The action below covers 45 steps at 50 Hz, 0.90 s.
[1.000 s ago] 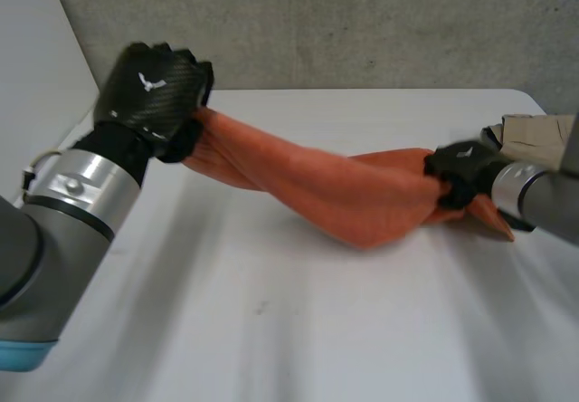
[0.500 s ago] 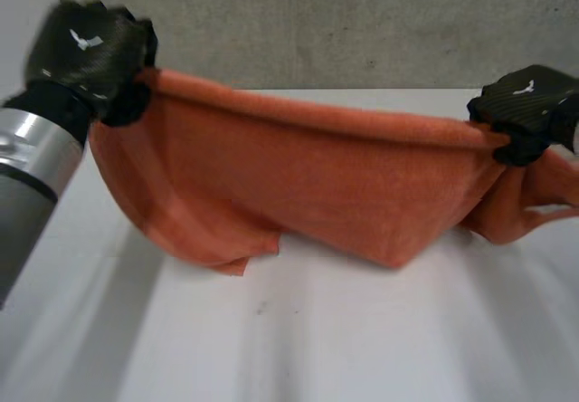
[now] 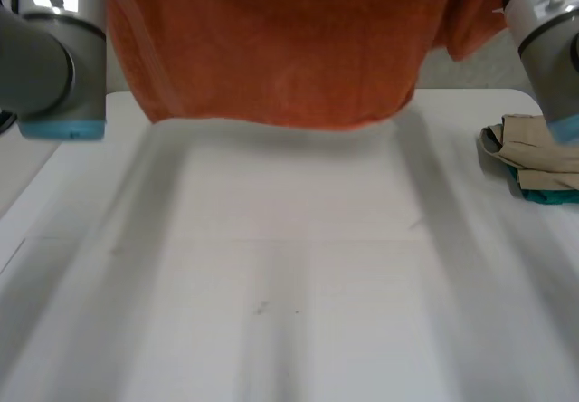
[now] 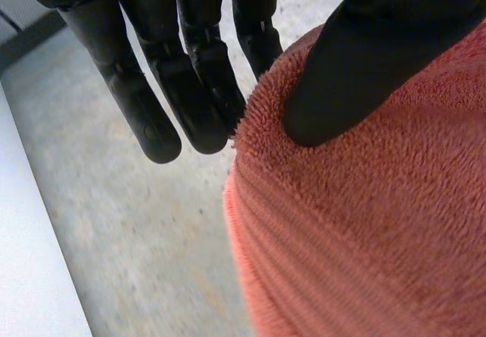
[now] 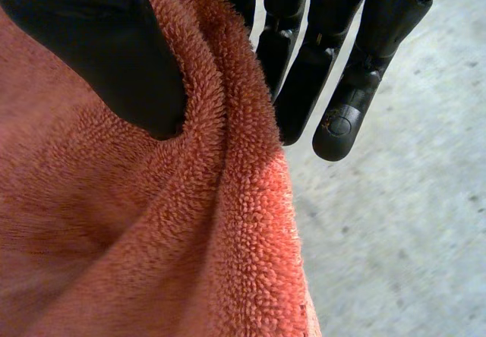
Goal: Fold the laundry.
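Note:
An orange terry towel [image 3: 280,49] hangs spread in the air above the far part of the white table [image 3: 289,284], its lower edge just over the tabletop. Both arms are raised, the left arm [image 3: 54,49] at one upper end of the towel, the right arm [image 3: 547,31] at the other. In the left wrist view my left hand [image 4: 357,71] pinches the towel's edge [image 4: 364,223] between thumb and fingers [image 4: 190,86]. In the right wrist view my right hand [image 5: 114,56] pinches the towel's other end [image 5: 152,238] between thumb and fingers [image 5: 334,71].
A folded beige cloth [image 3: 534,153] lies on a teal one [image 3: 543,194] at the table's right edge. A grey concrete wall stands behind the table.
Both arms have risen, lifting the towel from a twisted rope between the hands to a sheet hanging clear in the air. The hands have gone above the head view's top.

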{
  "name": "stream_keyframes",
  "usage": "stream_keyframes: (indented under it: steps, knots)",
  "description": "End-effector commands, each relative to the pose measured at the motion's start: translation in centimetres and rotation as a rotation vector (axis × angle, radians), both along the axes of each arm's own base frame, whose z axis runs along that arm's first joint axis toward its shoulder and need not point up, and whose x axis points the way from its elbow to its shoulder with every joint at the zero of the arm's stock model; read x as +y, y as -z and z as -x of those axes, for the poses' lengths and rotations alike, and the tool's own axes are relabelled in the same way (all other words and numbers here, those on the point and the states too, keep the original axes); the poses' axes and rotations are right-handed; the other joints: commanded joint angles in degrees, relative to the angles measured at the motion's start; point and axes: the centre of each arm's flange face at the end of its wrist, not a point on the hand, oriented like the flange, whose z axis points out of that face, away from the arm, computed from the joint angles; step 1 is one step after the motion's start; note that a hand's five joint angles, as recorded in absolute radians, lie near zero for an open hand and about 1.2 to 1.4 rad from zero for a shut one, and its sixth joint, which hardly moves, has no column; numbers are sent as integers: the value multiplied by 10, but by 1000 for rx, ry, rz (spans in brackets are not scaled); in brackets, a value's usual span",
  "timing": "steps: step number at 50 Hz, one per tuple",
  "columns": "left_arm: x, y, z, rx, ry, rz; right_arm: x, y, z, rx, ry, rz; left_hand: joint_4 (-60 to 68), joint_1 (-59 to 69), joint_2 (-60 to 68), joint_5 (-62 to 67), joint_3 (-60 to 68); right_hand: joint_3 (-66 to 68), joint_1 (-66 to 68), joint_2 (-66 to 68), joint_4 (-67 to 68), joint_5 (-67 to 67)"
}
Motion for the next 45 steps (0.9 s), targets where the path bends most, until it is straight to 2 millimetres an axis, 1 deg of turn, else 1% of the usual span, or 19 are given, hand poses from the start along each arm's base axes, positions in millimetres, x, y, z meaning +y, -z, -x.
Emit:
stream_keyframes:
  steps: [1,3,4,5,7,8,12,14,15,16,18,19,22,23,27,33,35,38,45]
  knots:
    - [12,87,-11,-71,-3,-267,17,72,7,139,-17,-221,111,154,112,136,114,124,241,125,119,136]
    - [18,110,-13,-99,-4,-336,24,93,7,185,-36,-286,111,154,112,136,114,124,241,125,119,136]
    - [20,120,-15,-109,-6,-367,33,117,8,237,-59,-362,111,154,112,136,114,124,241,125,119,136]
    - [28,141,-17,-135,-6,-432,39,128,8,263,-72,-401,111,154,112,136,114,124,241,125,119,136]
    - [37,161,-18,-159,-2,-497,50,151,10,318,-89,-480,111,154,112,136,114,124,241,125,119,136]
    - [47,180,-20,-183,2,-558,62,174,11,376,-107,-554,111,154,112,136,114,124,241,125,119,136]
    - [69,210,-24,-231,11,-668,84,219,20,494,-110,-689,103,145,104,128,106,124,241,125,119,136]
    - [77,215,-24,-243,18,-692,88,229,25,518,-103,-721,104,147,105,130,108,103,220,104,98,115]
    - [80,216,-23,-249,21,-698,89,232,28,519,-96,-736,104,147,105,130,108,1,118,2,-4,14]
    - [84,213,-23,-250,28,-698,90,236,36,515,-82,-762,103,145,104,128,106,-271,-154,-270,-276,-259]
    - [87,209,-23,-250,29,-692,88,239,43,505,-62,-781,101,144,102,126,104,-508,-392,-507,-514,-496]
    - [87,206,-23,-247,29,-686,87,238,45,500,-55,-785,101,144,102,126,104,-569,-453,-568,-575,-557]
    - [91,191,-25,-235,29,-658,86,218,50,445,-35,-763,99,142,100,125,103,-576,-459,-575,-581,-564]
    - [92,185,-27,-226,27,-647,86,205,51,398,-31,-750,98,140,99,123,101,-576,-459,-575,-581,-564]
    - [96,174,-30,-214,24,-625,83,183,53,285,-33,-754,96,139,97,121,99,-576,-459,-575,-581,-564]
    - [99,171,-32,-211,21,-619,79,166,61,173,-27,-916,86,129,87,111,89,-576,-459,-575,-581,-564]
    - [100,172,-32,-213,22,-622,75,167,68,123,-17,-1015,82,125,84,108,86,-576,-459,-575,-581,-564]
    - [100,173,-33,-215,19,-629,69,180,75,79,1,-1126,81,124,82,106,84,-576,-459,-575,-581,-564]
    - [98,174,-37,-211,7,-636,60,198,93,-34,54,-1203,81,124,82,106,84,-488,-371,-487,-493,-475]
